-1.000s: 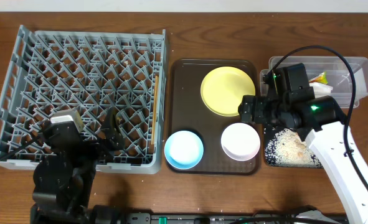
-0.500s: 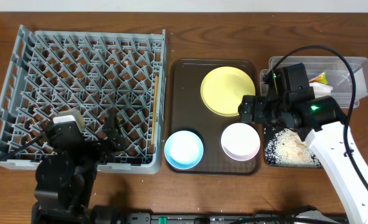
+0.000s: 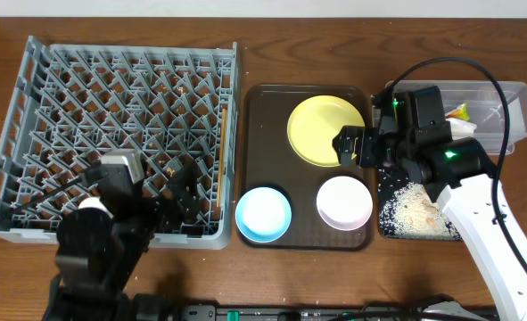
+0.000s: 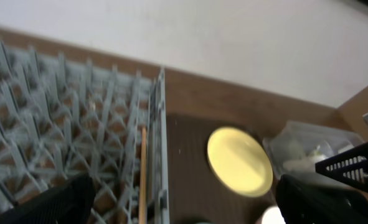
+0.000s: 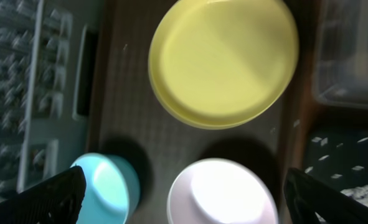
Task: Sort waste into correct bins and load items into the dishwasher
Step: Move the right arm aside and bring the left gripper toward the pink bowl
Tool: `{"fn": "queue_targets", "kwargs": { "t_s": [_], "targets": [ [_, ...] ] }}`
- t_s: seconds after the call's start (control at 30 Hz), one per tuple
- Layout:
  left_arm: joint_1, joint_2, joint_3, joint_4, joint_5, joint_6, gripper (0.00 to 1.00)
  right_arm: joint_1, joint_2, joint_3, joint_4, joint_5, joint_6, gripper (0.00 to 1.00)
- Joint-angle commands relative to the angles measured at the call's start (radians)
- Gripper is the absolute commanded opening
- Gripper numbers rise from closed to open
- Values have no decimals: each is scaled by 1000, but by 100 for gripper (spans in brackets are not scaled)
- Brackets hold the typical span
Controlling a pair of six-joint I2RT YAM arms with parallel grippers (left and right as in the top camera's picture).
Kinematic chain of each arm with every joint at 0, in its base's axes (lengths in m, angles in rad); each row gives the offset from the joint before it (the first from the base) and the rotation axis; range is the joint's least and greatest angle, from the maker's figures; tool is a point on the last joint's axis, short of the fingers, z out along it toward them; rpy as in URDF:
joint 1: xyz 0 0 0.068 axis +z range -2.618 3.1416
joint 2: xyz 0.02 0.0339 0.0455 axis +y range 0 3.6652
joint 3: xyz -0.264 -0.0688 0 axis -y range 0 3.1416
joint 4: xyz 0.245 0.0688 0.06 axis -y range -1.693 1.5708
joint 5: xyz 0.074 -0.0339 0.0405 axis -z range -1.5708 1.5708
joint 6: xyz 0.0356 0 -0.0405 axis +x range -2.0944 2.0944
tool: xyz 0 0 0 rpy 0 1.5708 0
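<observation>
The grey dishwasher rack (image 3: 111, 107) fills the left of the table. Two wooden chopsticks (image 3: 220, 152) lie along its right side, also in the left wrist view as chopsticks (image 4: 142, 168). The yellow plate (image 3: 319, 125), light blue bowl (image 3: 263, 214) and white bowl (image 3: 344, 201) sit on a brown tray. My left gripper (image 3: 181, 189) is open over the rack's front right part, nothing between its fingers. My right gripper (image 3: 345, 147) hangs open above the plate's near edge; below it are the plate (image 5: 224, 59), blue bowl (image 5: 106, 183) and white bowl (image 5: 224, 193).
The dark brown serving tray (image 3: 263, 134) lies between the rack and the bins. A clear tub (image 3: 504, 94) at the back right holds a white napkin (image 3: 464, 129) and a green-yellow wrapper (image 3: 460, 111). The black tray (image 3: 383, 227) in front of it holds rice scraps (image 3: 415, 209).
My left arm has shifted right over the rack, toward the chopsticks. My right gripper has moved a little left and back, over the yellow plate's edge. Both stay open.
</observation>
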Motion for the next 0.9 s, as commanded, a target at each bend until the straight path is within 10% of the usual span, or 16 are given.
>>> {"fn": "queue_targets", "kwargs": {
  "t_s": [0.0, 0.2, 0.6, 0.87],
  "targets": [
    [6, 106, 98, -55, 42, -35, 96, 15, 5, 1, -25, -90, -51, 94],
    [6, 393, 377, -325, 51, -31, 96, -17, -16, 1, -115, -31, -19, 54],
    [-6, 555, 463, -368, 212, 1, 90, -296, -518, 1, -119, 123, -35, 72],
    [-205, 572, 461, -345, 12, 43, 90, -353, -587, 1, -172, 302, 18, 84]
  ]
}}
